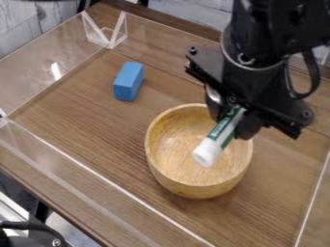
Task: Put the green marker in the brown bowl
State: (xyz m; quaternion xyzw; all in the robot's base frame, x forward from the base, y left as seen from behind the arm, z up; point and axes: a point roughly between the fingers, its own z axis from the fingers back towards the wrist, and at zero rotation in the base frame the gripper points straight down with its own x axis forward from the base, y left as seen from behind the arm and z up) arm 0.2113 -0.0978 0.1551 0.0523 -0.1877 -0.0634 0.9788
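Black jaws point(227, 108) clamped on green marker point(217, 138) w/ fingertips partly hidden, opening between them hard to tell; marker's upper end gripped, white barrel slanted down below jaws, its lower end seen against interior of brown bowl point(194, 172), contact w/ bowl unclear.

Camera: above, oblique, facing down over the table point(77, 145)
Range: close; bowl point(175, 159) near centre
Overlap: none; single view
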